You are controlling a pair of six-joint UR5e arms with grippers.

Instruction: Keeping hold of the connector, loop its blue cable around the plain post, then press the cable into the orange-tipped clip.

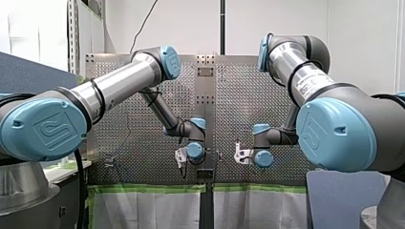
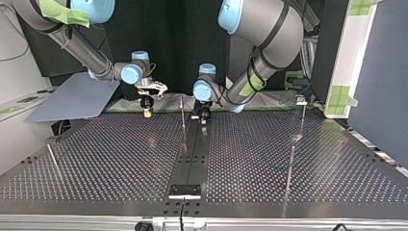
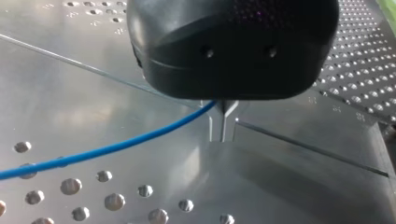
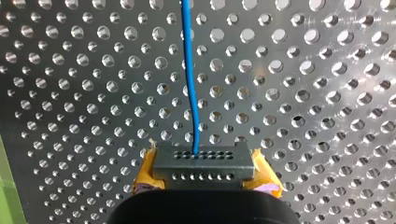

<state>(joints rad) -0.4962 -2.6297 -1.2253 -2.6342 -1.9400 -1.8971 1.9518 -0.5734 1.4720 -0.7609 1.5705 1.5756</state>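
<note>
In the right wrist view my right gripper [image 4: 205, 173] is shut on the dark grey connector [image 4: 203, 156], squeezed between its yellow pads [image 4: 145, 170]. The blue cable [image 4: 189, 70] leaves the connector and runs straight ahead over the perforated plate. In the left wrist view the cable [image 3: 107, 149] runs in to my left gripper [image 3: 223, 135], whose metal fingers stand together on it just above the plate. In the top view my right gripper [image 2: 146, 109] and my left gripper [image 2: 204, 115] hang low at the far edge, with a thin plain post [image 2: 183, 115] between them.
More thin posts rise from the perforated table [image 2: 120, 159]: one at the top view's right with a small block on top [image 2: 300, 100], one nearer [image 2: 290, 166], and one at the left [image 2: 54, 161]. A grey board [image 2: 72, 98] lies behind my right arm.
</note>
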